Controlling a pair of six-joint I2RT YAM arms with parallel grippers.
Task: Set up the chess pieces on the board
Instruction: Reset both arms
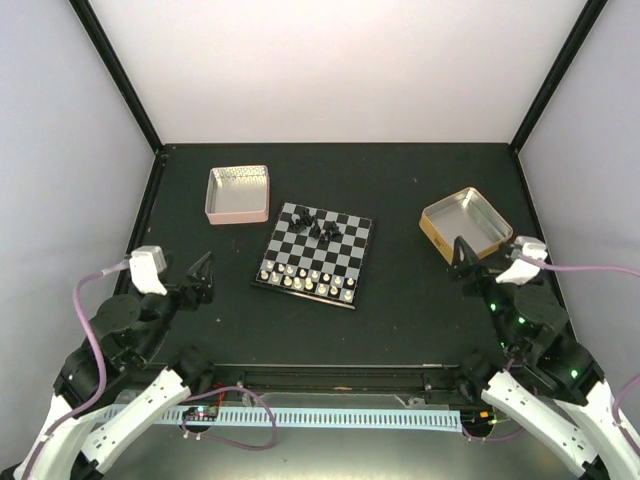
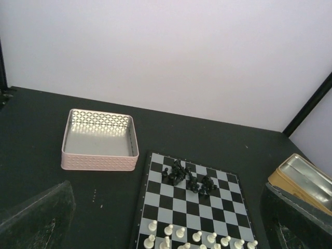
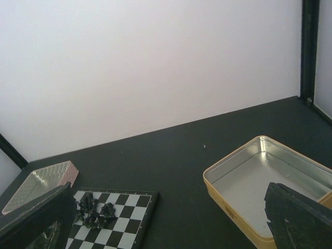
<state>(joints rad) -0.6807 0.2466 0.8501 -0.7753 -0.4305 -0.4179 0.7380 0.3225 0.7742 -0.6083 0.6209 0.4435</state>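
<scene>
**Operator:** Grippers, how do they stand?

**Observer:** Your left gripper (image 1: pixel 204 270) hangs off to the left of the board (image 1: pixel 345 255), jaws spread wide, nothing between them. Your right gripper (image 1: pixel 462 258) is likewise spread and empty, just beside the gold tin (image 1: pixel 466 225).

**Operator:** And the pieces?

**Observer:** On the board, which lies mid-table between the pink tin (image 1: pixel 238 194) and the gold one. The white pieces (image 1: pixel 305 282) stand in two rows along your near edge. The black pieces (image 1: pixel 318 225) sit bunched in a clump toward the far edge, not in rows. Which are upright, can't tell.
</scene>
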